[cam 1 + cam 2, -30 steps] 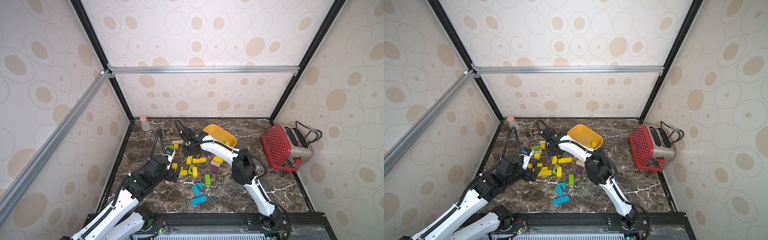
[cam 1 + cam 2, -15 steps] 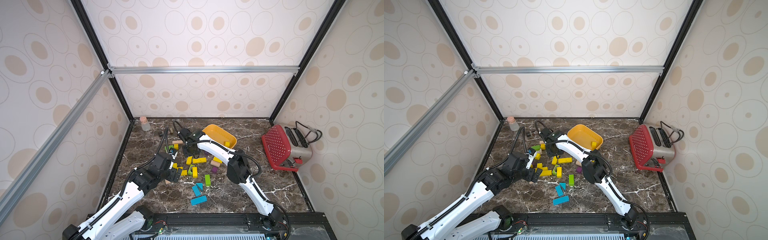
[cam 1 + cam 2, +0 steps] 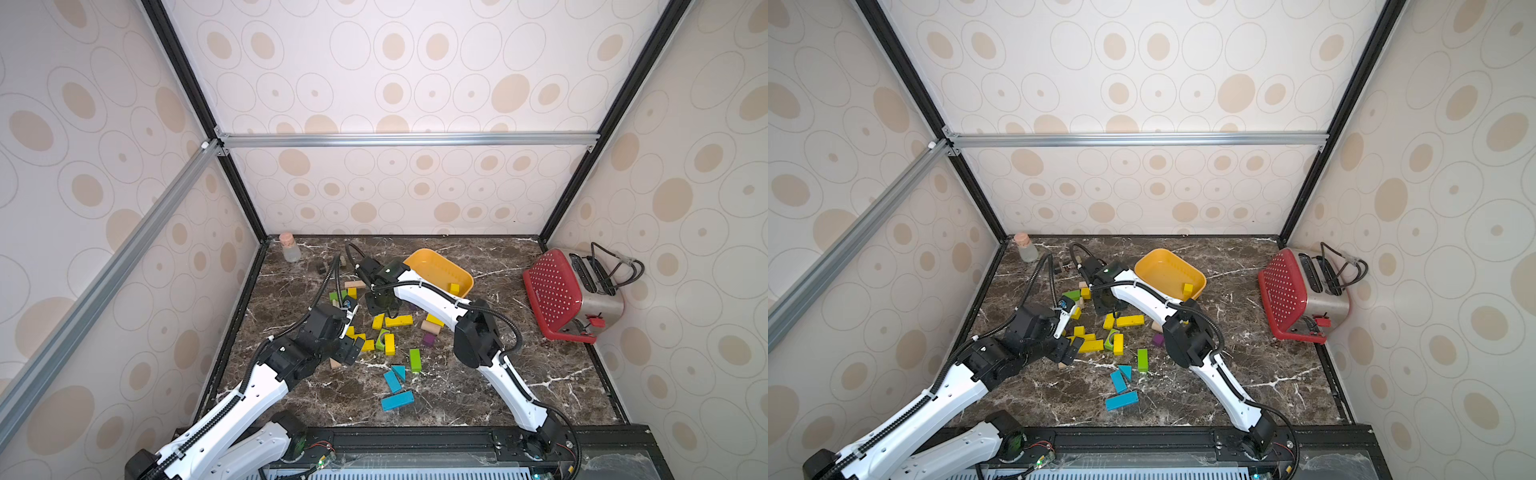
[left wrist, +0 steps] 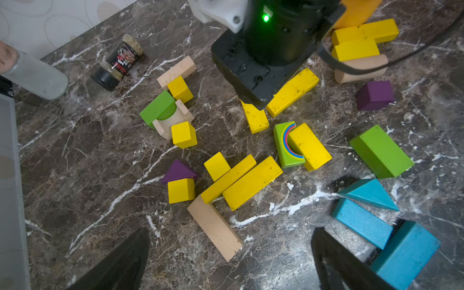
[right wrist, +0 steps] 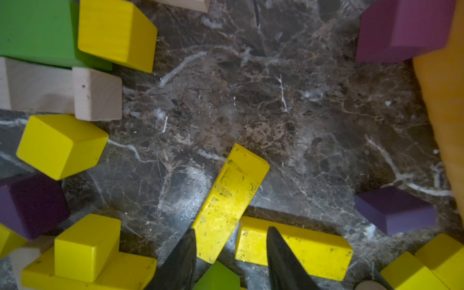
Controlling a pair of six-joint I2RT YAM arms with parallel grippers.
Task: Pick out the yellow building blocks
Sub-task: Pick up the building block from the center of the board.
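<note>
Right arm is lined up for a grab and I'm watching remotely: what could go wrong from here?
1. The right gripper straddles one yellow bar, but one finger sits over the neighbouring yellow bar; it may jam there or drag both.
2. A green block shows between the fingers too and might get pinched.
3. The open left gripper hovers close by; the arms could collide.

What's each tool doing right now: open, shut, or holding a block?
Left tool: open, holding nothing.
Right tool: partly open, straddling the end of a yellow bar, not yet clamped on it.
</note>
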